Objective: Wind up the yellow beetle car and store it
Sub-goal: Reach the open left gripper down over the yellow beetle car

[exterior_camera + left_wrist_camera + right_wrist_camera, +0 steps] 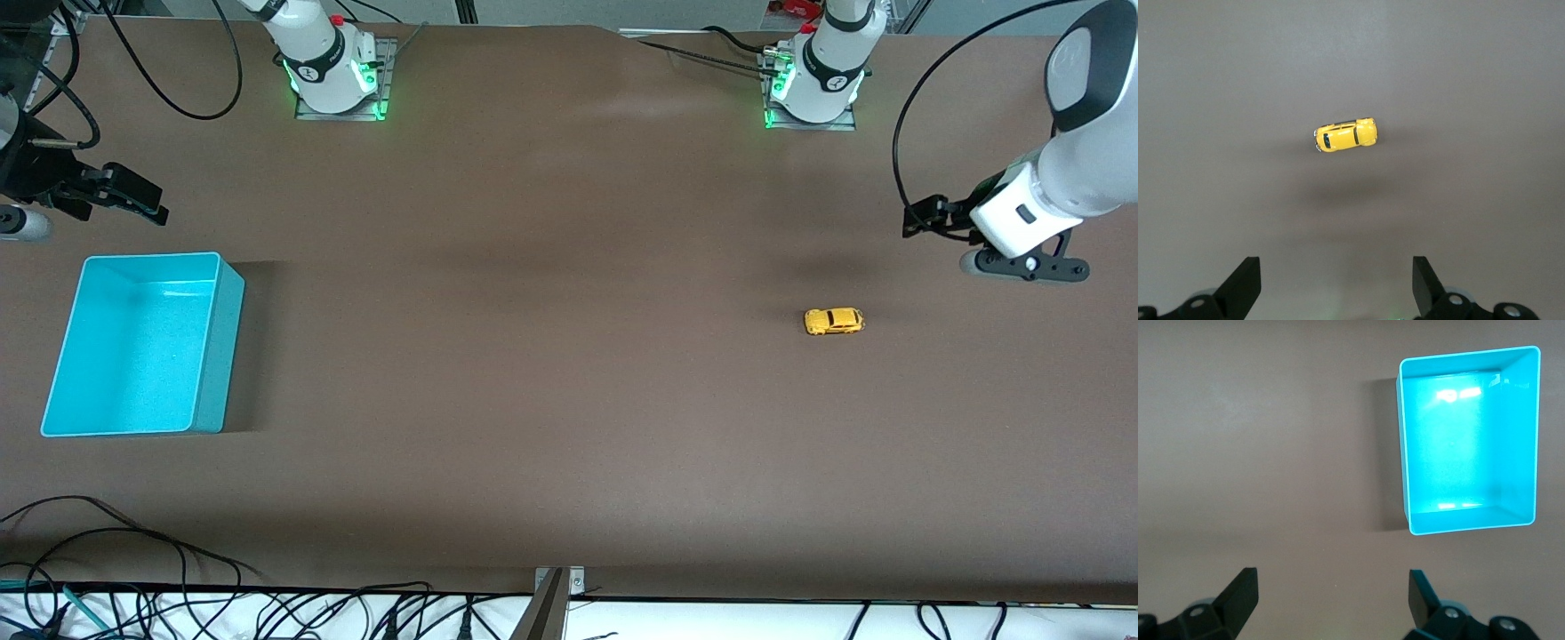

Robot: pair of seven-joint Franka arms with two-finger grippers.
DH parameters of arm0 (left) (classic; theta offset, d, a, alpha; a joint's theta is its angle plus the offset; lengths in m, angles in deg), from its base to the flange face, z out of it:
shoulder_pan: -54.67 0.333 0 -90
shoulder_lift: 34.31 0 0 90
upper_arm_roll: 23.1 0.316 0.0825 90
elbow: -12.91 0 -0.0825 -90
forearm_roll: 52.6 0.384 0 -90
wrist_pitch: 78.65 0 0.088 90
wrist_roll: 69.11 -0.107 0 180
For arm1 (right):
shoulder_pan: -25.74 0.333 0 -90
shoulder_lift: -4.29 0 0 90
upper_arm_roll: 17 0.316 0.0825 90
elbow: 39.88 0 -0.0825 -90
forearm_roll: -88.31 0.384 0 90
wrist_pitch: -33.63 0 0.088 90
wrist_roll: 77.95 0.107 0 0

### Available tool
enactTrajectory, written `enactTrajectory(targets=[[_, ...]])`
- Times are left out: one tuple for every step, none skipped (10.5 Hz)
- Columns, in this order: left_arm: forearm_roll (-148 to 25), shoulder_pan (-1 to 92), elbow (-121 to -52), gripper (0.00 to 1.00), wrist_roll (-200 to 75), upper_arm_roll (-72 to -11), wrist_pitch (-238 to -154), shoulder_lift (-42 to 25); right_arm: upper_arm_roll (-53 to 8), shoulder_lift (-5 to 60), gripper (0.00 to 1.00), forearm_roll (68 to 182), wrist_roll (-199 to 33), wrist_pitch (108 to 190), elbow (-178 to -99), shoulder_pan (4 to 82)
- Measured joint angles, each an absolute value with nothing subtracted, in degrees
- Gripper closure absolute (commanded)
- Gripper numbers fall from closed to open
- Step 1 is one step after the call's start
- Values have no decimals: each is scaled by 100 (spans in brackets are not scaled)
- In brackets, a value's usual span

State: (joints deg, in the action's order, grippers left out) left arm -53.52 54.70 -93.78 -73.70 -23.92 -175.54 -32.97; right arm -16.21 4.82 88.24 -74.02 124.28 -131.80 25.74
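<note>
The yellow beetle car [834, 321] sits on its wheels on the bare brown table [533, 356], toward the left arm's end, well apart from the turquoise bin [209, 356] at the right arm's end. The bin stands upright, open and empty.

The left gripper [925, 218] hangs in the air over the table edge region near the car, not above it; its wrist view shows the fingers [1245, 283] spread wide with nothing between them and the car [1345, 135] lying ahead of them, broadside. The right gripper [142, 200] waits over the table just beside the bin, likewise spread and empty, the bin [1405, 453] in plain sight of its camera.

Assessment: no step is yet begun. The first move should fall to the left arm. The car is tiny and rounded, so the pinch is best taken across the body flanks, low, with the fingers square to its long axis; a skewed closure would likely squirt it out. Winding probably means dragging it backward with the wheels pressed to the surface, though which end is the nose cannot be told with confidence from these views.

The surface is a matte brown covering, flat, with a faint crease near the robot bases. Loose cables [133, 569] crowd the table edge nearest the camera, off the working area.
</note>
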Motion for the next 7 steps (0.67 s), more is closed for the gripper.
enactTrajectory(targets=[[-5352, 5445, -9587, 0, -7370, -2396, -17976, -3246, -1621, 484, 0, 8824, -7402, 12428, -13180, 2574], [-5352, 5425, -9886, 0, -7370, -2400, -18466, -3207, -1621, 485, 0, 8825, -7402, 12428, -13180, 2574], [-5352, 5417, -10195, 0, -7370, -2401, -18869, -3167, -1621, 486, 0, 8825, -7402, 12428, -13179, 2574], [-5352, 5414, -10477, 0, -7370, -2401, -19186, -3131, -1621, 487, 0, 8826, -7402, 12428, -13179, 2574], [-5352, 5412, -10654, 0, -7370, -2401, -19399, -3108, -1621, 488, 0, 8826, -7402, 12428, -13179, 2574], [-5352, 5411, -10757, 0, -7378, -2401, -19541, -3065, -1621, 488, 0, 8826, -7402, 12428, -13178, 2574], [-5350, 5397, -10881, 0, -7479, -2402, -19703, -3002, -1621, 489, 0, 8827, -7402, 12428, -13178, 2574]])
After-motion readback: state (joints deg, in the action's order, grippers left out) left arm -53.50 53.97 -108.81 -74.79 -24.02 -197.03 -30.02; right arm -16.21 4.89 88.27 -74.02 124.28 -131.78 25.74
